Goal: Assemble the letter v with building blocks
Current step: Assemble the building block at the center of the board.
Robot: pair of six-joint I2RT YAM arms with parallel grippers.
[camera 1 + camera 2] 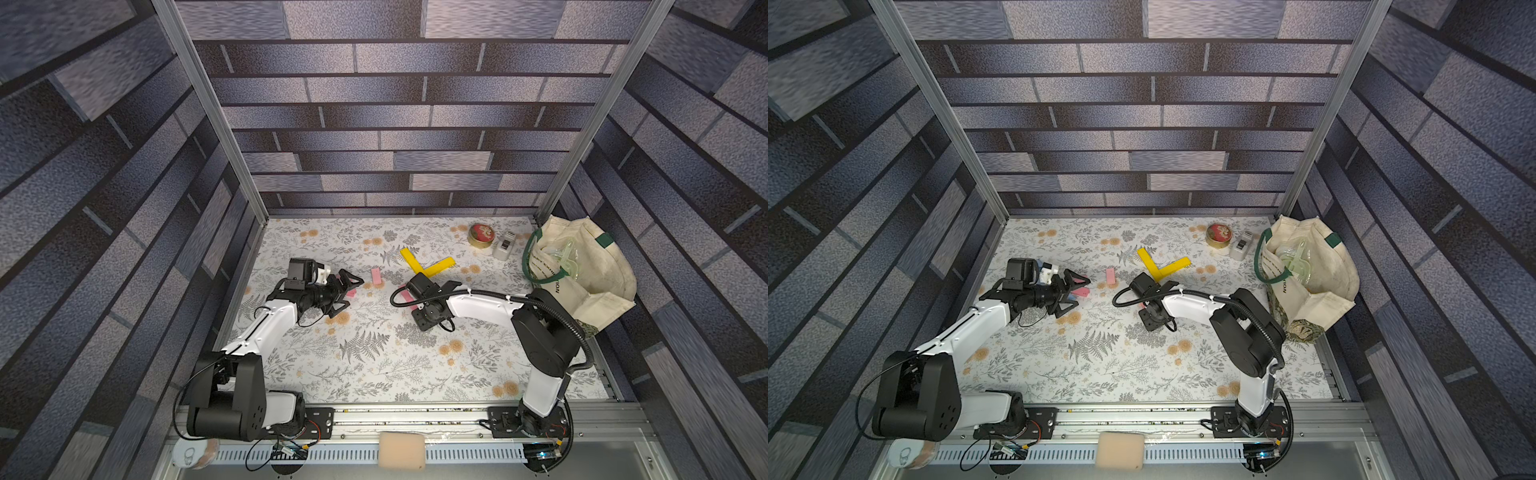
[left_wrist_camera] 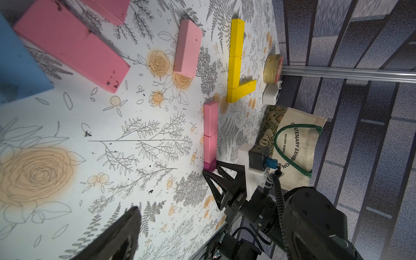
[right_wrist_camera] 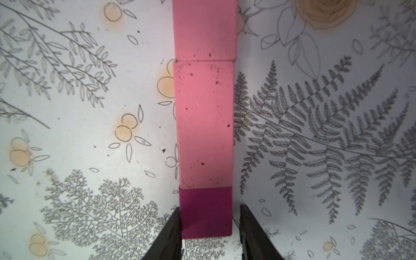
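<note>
Right gripper (image 3: 209, 208): barely parted astride magenta cube (image 3: 206, 217), gripping nothing.
Left gripper (image 1: 355, 295): left of frame centre, spread wide, empty.
Advice: I'd widen fully, lift straight, sparing pink row (image 3: 203, 123).

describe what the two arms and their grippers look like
The left arm and right arm have white link shells with black joints and bases. The left gripper and right gripper have black, triangular open-frame fingers. A black ribbed hose runs along the right arm; thinner black cables loop by the left.
</note>
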